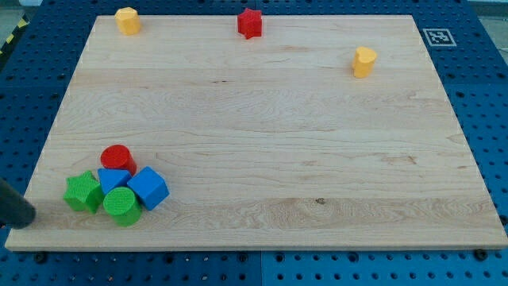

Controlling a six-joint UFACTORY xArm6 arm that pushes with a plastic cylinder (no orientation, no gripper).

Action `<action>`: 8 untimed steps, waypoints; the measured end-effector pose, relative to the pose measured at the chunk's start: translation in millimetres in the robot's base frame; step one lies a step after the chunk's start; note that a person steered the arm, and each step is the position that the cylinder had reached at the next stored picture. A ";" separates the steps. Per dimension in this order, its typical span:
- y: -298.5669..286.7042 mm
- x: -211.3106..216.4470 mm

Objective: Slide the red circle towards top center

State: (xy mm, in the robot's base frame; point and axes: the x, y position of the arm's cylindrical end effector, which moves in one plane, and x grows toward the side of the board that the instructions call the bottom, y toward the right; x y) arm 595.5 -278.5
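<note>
Red circle [117,157] sits at the table's [262,143] lower left, touching a blue block [113,179] in a cluster. My tip [30,216] rests left of the cluster, apart. No jaws fitted.

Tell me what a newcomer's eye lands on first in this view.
First, the tight cluster at the view's bottom left: the red circle packed against two blue blocks, a green star-like block and a green cylinder. Next, the red star at top centre, between two scattered yellow blocks. My tip sits at the board's bottom-left edge, left of the cluster.
</note>
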 end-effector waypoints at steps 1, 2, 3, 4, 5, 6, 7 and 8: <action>42.1 -15.0; 72.4 -31.0; 66.2 -31.0; 40.9 -47.0; 66.7 -78.5; 83.0 -78.5; 115.6 -84.8; 132.9 -99.7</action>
State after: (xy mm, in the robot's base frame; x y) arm 495.7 -145.7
